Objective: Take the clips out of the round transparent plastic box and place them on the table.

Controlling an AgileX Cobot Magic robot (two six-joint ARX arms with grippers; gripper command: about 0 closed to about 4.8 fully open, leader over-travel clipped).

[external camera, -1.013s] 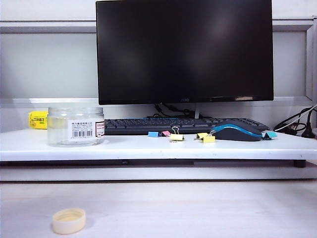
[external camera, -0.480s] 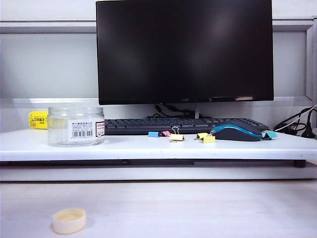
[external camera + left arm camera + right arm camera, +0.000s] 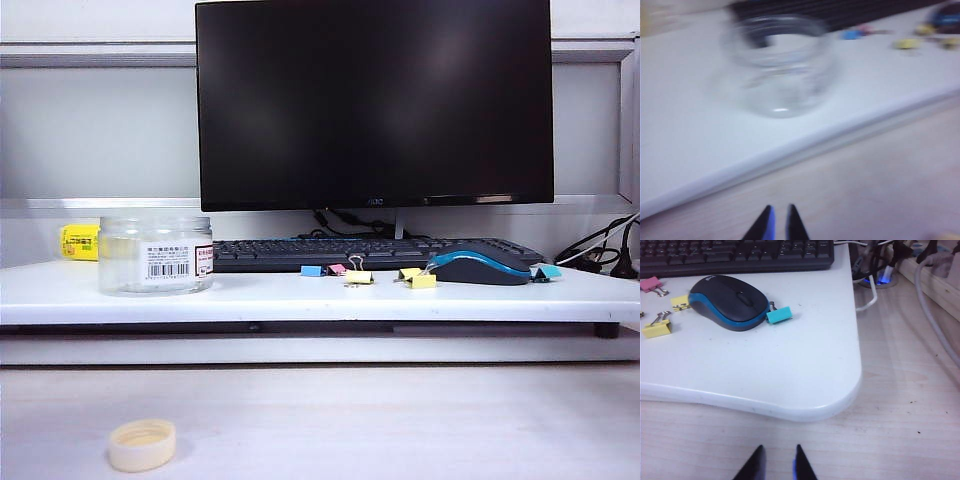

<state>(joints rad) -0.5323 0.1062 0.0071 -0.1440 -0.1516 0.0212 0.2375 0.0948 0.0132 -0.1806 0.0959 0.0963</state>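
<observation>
The round transparent plastic box (image 3: 156,255) stands upright on the left of the white table (image 3: 300,298), and I see no clips inside it. It is blurred in the left wrist view (image 3: 780,65). Several clips lie in front of the keyboard: blue (image 3: 312,270), pink (image 3: 337,269) and three yellow (image 3: 418,280), plus a teal one (image 3: 779,314) beside the mouse. My left gripper (image 3: 779,210) hangs over the wood-look surface short of the table edge, with a narrow gap and nothing held. My right gripper (image 3: 778,450) is open off the table's right corner. Neither gripper shows in the exterior view.
A black monitor (image 3: 375,100) and keyboard (image 3: 330,252) fill the back of the table. A black and blue mouse (image 3: 730,301) sits at the right. A cream lid (image 3: 142,445) lies on the lower surface. A yellow-labelled bottle (image 3: 80,242) is behind the box. Cables (image 3: 935,300) trail at the right.
</observation>
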